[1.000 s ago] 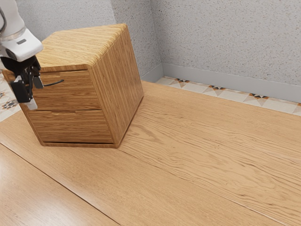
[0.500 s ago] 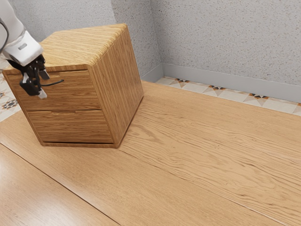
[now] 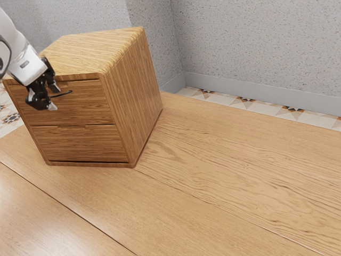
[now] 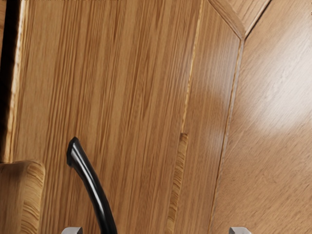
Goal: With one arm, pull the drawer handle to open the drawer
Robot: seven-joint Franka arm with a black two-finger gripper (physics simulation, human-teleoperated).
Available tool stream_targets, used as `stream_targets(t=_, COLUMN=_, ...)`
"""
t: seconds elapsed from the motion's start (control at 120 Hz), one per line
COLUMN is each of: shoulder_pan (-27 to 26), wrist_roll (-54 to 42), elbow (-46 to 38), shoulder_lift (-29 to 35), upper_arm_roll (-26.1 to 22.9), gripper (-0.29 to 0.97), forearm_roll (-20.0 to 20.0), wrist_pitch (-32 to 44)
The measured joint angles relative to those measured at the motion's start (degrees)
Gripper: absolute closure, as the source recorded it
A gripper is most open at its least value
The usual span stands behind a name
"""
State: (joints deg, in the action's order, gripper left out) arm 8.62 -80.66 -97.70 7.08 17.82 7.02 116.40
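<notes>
Exterior view: your hand point(image 3: 50, 96) sits at the end of the black handle point(image 3: 64, 94) on the exterior view's left, against the top drawer point(image 3: 80, 109) of the 2-drawer wooden cabinet point(image 3: 133, 90) standing on the counter point(image 3: 224, 176). The fingers look spread, 1 above and 1 below the bar, so you're placed to close on it, not pinching it yet. The drawer front sits flush with the cabinet, so it is not yet open; the lower drawer point(image 3: 80, 143) is flush too. Wrist view: the handle point(image 4: 90, 187) curves off the drawer front point(image 4: 131, 97) and runs down between 2 grey fingertips point(image 4: 72, 230), close beside 1 and well apart from the other, which fits a spread hand. Counter point(image 4: 278, 122) lies beyond the cabinet edge. No brand, label or writing visible in either view.
</notes>
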Motion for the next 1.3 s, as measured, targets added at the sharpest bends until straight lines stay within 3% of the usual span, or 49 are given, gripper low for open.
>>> stream_targets(t=0.283, shoulder_pan=0.07, wrist_roll=-1.98, elbow=-2.05, shoulder_lift=0.38, upper_arm_roll=0.83, gripper=0.66, forearm_roll=-0.48, wrist_pitch=1.45)
stream_targets(t=0.542, shoulder_pan=-0.16, wrist_roll=-2.97, elbow=-9.40, shoulder_lift=7.77, upper_arm_roll=0.98, gripper=0.80, forearm_roll=-1.33, wrist_pitch=2.27)
stream_targets(t=1.167, shoulder_pan=0.11, wrist_roll=-4.59, elbow=-22.51, shoulder_lift=22.83, upper_arm_roll=0.31, gripper=0.80, forearm_roll=-1.42, wrist_pitch=1.79)
stream_targets(t=1.3, shoulder_pan=0.11, wrist_roll=-4.77, elbow=-24.07, shoulder_lift=24.65, upper_arm_roll=0.38, gripper=0.74, forearm_roll=-1.54, wrist_pitch=1.89)
